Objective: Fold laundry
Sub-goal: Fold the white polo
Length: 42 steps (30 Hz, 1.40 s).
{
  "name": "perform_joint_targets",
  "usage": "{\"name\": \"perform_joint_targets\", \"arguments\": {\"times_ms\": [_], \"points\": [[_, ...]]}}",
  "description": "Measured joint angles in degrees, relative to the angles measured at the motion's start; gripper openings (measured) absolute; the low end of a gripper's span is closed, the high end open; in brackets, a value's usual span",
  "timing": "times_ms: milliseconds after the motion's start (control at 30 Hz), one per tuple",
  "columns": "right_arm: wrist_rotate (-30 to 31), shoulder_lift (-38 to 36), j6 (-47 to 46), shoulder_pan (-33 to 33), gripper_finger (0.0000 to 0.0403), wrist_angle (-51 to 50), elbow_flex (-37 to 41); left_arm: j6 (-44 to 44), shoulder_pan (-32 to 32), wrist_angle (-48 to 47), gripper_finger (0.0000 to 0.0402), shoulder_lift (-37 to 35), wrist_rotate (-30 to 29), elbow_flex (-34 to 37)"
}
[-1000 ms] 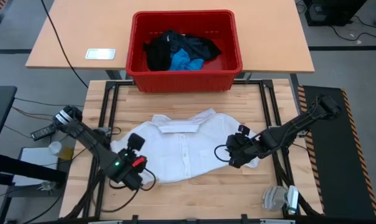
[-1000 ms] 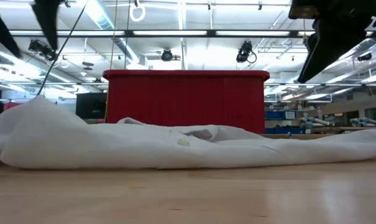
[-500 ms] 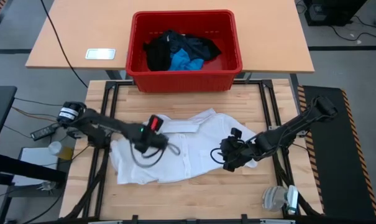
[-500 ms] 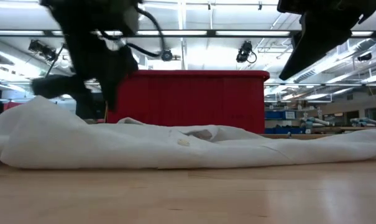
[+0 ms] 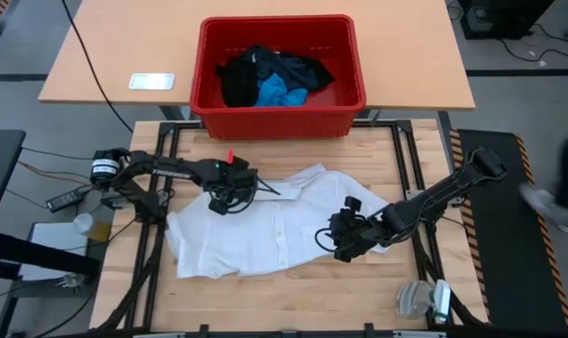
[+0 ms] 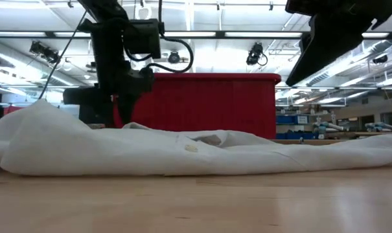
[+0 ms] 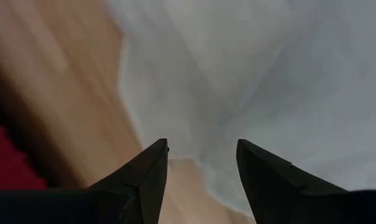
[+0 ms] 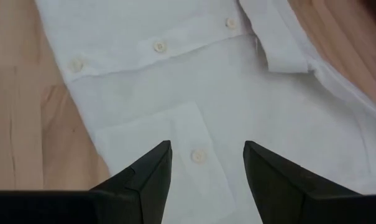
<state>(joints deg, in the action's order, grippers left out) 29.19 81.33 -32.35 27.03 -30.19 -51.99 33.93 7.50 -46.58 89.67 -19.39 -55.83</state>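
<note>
A white buttoned cotton shirt (image 5: pixel 265 235) lies spread, front side up, in the middle of the high view, on the light wooden slatted table (image 5: pixel 293 291). Its collar points to the top of the frame, toward the red plastic crate (image 5: pixel 354 89) at the upper centre. Inside the crate are the other pieces of laundry: a small bright blue cloth (image 5: pixel 282 92) and a heap of black garments (image 5: pixel 265 70).

The left gripper (image 5: pixel 232 192) hangs over the collar side of the shirt, left of centre. In its wrist view its two dark fingers (image 7: pixel 147 174) stand apart with nothing between them, above the edge of the cloth. The right gripper (image 5: pixel 338 239) is at the right of centre, over the right side of the shirt; its jaws are also apart and empty, and below them a small flat flap with a button (image 8: pixel 199 155) is visible.

I judge the shirt to be light, thin and very soft. It will not keep any shape when lifted, and it already shows wrinkles and low folds in the low view. It probably slides easily on the smooth wood, so a pinch from above may drag it. Better places to hold seem to be the thicker parts: the collar (image 5: pixel 265 192), the shoulder seams, the hem corners or the buttoned front strip (image 8: pixel 153 46), with both grippers pulling a little apart.
</note>
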Motion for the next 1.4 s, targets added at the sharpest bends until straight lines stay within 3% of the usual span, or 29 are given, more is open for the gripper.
{"name": "perform_joint_targets", "arguments": {"times_ms": [267,333,500,633,733,900,1133,1300,1400], "points": [[0.71,2.25,0.76,0.28,0.0206,0.71,0.02,0.24,1.38,3.17,0.0178,2.64,-0.14,0.02],[0.87,2.7,0.82,0.28,0.0206,1.23,0.02,0.33,1.34,4.5,0.0147,3.39,-1.62,0.02],[1.0,2.79,0.55,0.82,0.0205,1.37,0.02,-0.15,1.04,4.06,0.0019,3.29,-2.31,-0.02],[1.53,1.4,-0.28,2.19,0.0198,-2.0,-1.93,-1.3,-1.61,0.35,0.0007,-1.74,-1.46,-1.86],[3.07,0.8,1.62,3.16,0.0192,-2.54,-2.78,-1.91,-5.74,-2.48,0.0004,-7.92,4.55,-5.43],[7.43,2.24,12.52,2.84,0.0192,-2.65,-2.76,-4.59,-15.75,-1.58,0.0004,-18.39,17.4,-9.93],[9.46,2.66,15.05,1.69,0.0218,-2.27,-6.52,-17.03,-31.31,3.09,0.0003,-23.24,17.8,-11.9],[10.86,2.64,18.42,0.95,0.0233,-1.93,-14.01,-23.09,-39.01,10.43,0.0002,-19.85,18.37,-11.96],[8.33,3.23,19.2,-0.96,0.023,0.32,-17.3,-24.28,-42.21,14.03,0.0002,-16.2,18.36,-11.96]]}}
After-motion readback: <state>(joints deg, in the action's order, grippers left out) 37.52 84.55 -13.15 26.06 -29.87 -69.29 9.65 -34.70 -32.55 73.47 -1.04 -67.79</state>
